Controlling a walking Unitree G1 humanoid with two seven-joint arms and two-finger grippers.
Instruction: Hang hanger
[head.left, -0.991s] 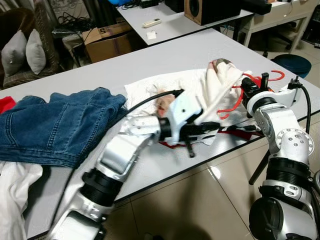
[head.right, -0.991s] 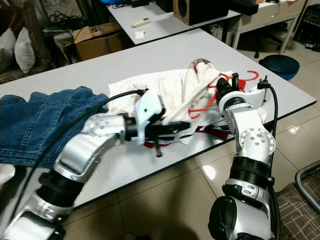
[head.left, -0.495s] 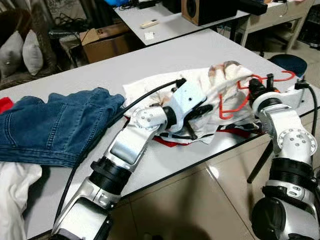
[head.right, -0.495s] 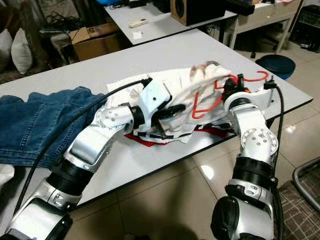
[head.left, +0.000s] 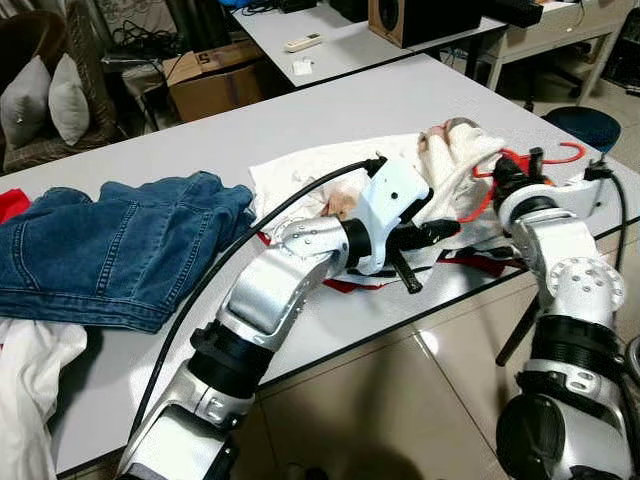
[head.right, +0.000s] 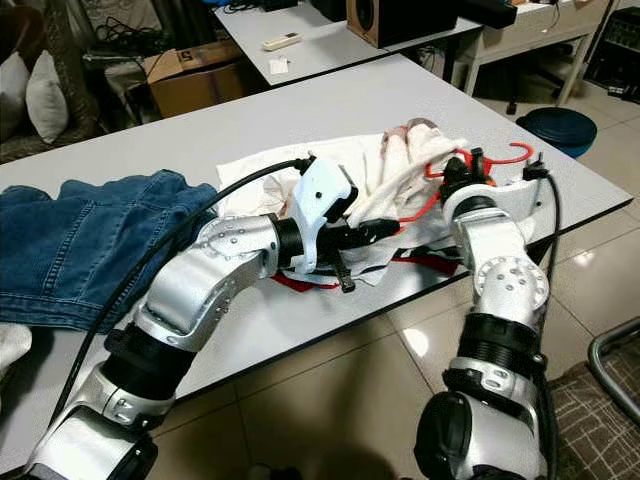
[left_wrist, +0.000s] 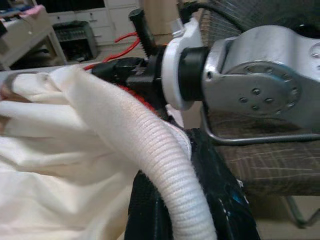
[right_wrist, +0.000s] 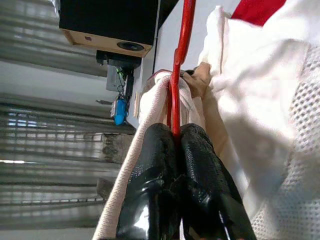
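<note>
The right gripper (right_wrist: 176, 142) pinches the red hanger (right_wrist: 183, 55) (fingers tight together), while the left gripper (head.left: 425, 240) clamps the white shirt's (left_wrist: 60, 150) ribbed collar.

- White garment (head.left: 340, 175) folds cover part of the red hanger (head.left: 560, 153) beyond the right gripper (right_wrist: 176, 137).
- Ribbed collar (left_wrist: 150, 145) covers the left gripper (head.left: 425, 245) fingertips; their grip is unreadable.

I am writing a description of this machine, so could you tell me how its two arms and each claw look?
Both arms are silver metal with black joint rings and round bolted plates. The left arm carries a white wrist block and a black cable along it; the right arm has a thinner black cable. Each claw, left claw and right claw, has two long glossy black fingers.
</note>
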